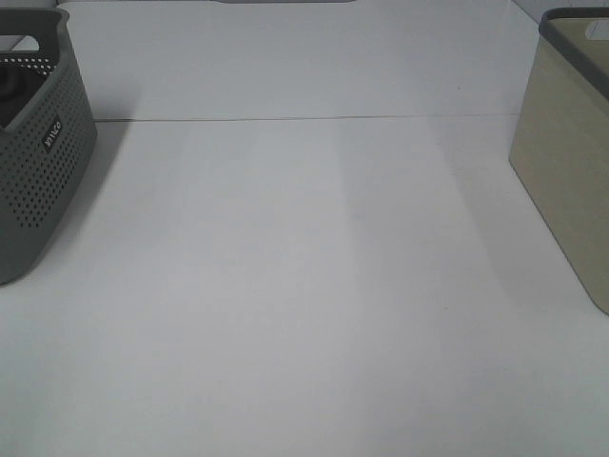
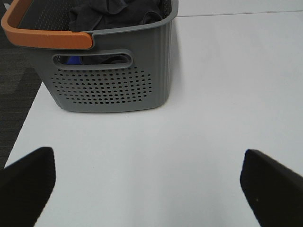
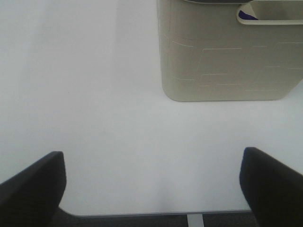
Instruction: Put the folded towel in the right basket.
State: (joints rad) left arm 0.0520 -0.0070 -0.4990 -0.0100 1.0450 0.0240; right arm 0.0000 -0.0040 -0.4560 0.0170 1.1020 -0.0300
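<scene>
No folded towel lies on the white table (image 1: 304,286). The beige right basket (image 1: 571,162) stands at the table's right edge; it also shows in the right wrist view (image 3: 227,61), with a small blue-purple patch (image 3: 246,15) behind its handle slot. My right gripper (image 3: 152,161) is open and empty, high over the table in front of that basket. My left gripper (image 2: 147,165) is open and empty, facing the grey left basket (image 2: 113,85). Neither gripper shows in the exterior view.
The grey perforated basket (image 1: 38,152) at the left edge has an orange handle (image 2: 42,38) and holds crumpled dark cloths (image 2: 113,12); something blue (image 2: 72,60) shows through its slot. The table's near edge (image 3: 156,213) lies under my right gripper.
</scene>
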